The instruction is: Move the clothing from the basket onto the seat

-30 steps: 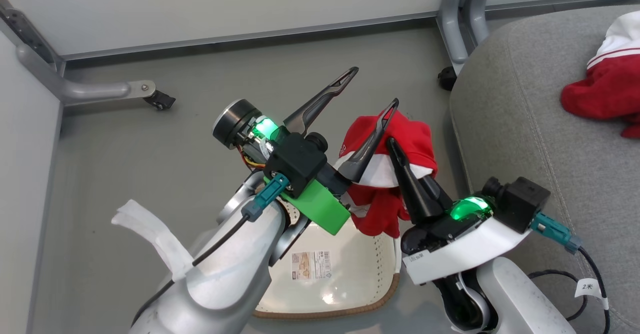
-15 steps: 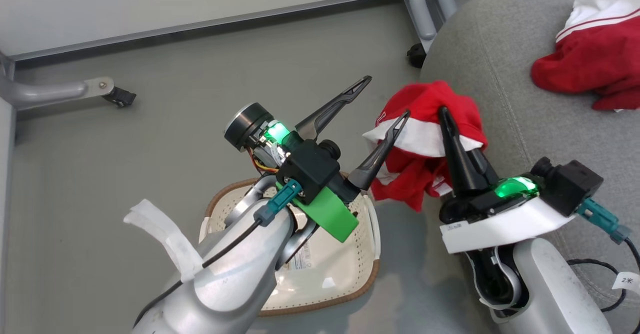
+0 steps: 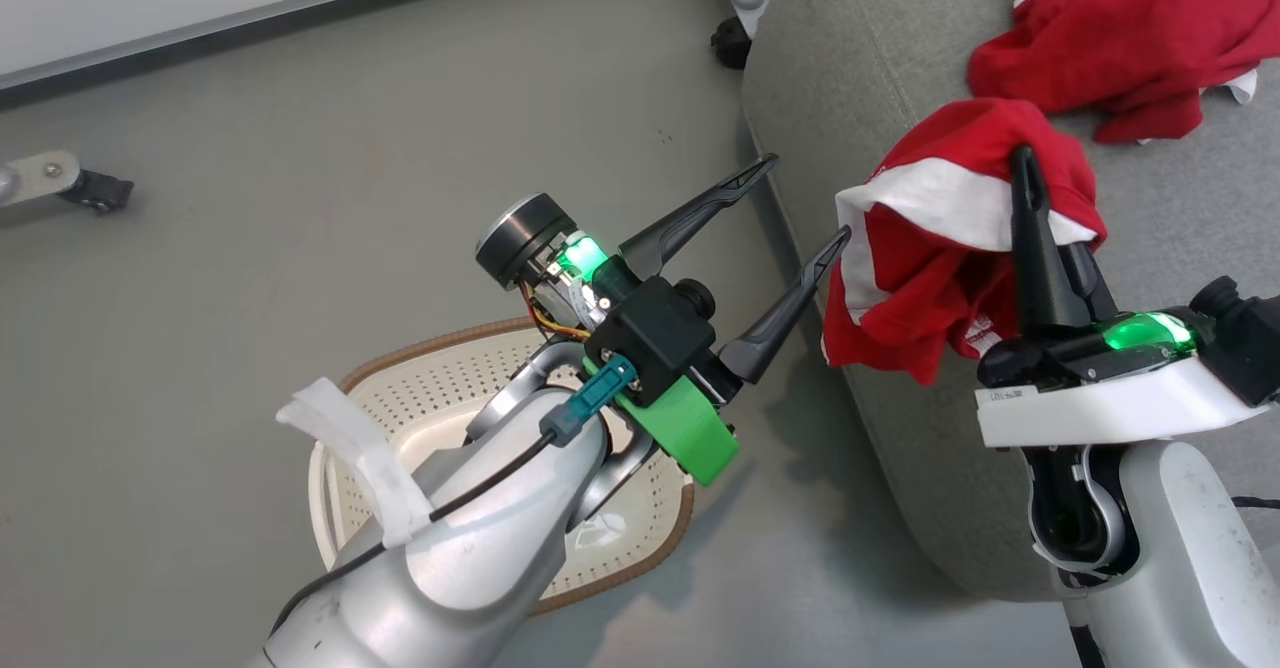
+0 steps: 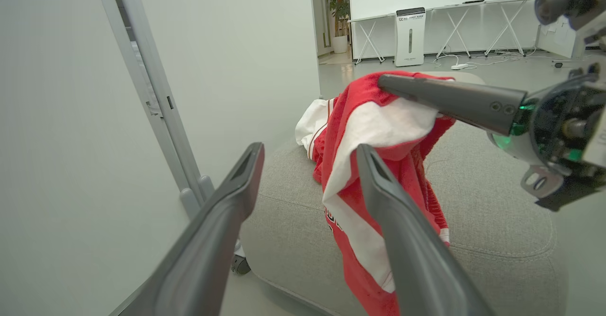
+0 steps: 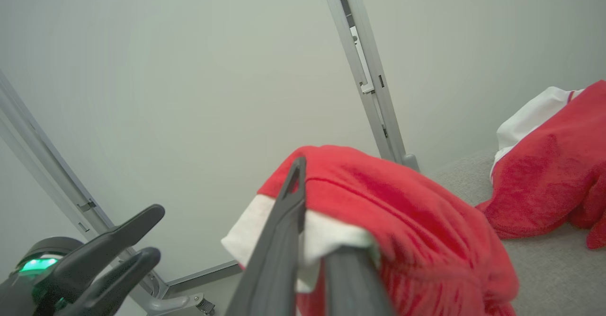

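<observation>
My right gripper (image 3: 1022, 163) is shut on a red garment with white trim (image 3: 930, 248), one piece of the clothing. The garment hangs in the air over the left edge of the grey seat (image 3: 850, 78). A second red and white garment (image 3: 1110, 38) lies on the seat farther back. My left gripper (image 3: 808, 198) stands open with nothing between its fingers, just left of the hanging cloth. Under my left arm on the floor sits the cream basket (image 3: 420, 398). In the left wrist view the held garment (image 4: 378, 127) drapes beyond the open left gripper (image 4: 310, 149).
Grey floor spreads left of the seat. Black casters of a metal frame stand at the far left (image 3: 95, 188) and by the seat's back corner (image 3: 730, 43). A pale panel wall with a metal post (image 5: 364, 70) rises behind.
The head view has swung right. My right gripper has carried the red garment from above the basket over to the seat's edge. The left gripper stays open.
</observation>
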You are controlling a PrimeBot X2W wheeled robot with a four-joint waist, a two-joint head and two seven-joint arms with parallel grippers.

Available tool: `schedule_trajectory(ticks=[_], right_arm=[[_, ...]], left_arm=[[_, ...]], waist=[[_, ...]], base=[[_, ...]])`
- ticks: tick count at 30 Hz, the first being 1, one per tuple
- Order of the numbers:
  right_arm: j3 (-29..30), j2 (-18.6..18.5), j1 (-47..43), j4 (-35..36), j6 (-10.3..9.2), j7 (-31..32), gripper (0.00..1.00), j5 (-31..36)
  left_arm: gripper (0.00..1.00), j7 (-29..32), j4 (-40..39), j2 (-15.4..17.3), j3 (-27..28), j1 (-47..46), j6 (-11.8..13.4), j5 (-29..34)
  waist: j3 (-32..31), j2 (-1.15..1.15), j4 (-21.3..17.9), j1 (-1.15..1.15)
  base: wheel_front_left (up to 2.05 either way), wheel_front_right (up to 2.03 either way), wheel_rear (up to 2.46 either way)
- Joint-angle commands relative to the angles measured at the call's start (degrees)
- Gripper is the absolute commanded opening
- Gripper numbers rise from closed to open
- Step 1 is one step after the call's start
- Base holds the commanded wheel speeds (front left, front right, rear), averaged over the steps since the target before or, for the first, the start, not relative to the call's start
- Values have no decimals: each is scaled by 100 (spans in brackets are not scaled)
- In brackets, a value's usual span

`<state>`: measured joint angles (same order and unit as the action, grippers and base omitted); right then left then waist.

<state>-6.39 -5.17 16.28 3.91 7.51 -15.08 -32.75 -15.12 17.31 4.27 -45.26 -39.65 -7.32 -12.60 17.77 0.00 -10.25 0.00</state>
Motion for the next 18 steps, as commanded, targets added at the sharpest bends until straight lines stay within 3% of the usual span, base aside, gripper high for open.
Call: schedule_trajectory(ticks=[1,18], right_arm=[[54,6,79,42,-4,-13,0,25],[472,102,-133,94,-3,-13,0,243]], left_arm=[[100,-4,33,43,-38,-94,-24,-30],[100,-4,180,244,-82,41,-24,-94]], waist=[[219,0,-271,0],[339,0,-679,0]], base=[[0,0,0],[0,0,0]])
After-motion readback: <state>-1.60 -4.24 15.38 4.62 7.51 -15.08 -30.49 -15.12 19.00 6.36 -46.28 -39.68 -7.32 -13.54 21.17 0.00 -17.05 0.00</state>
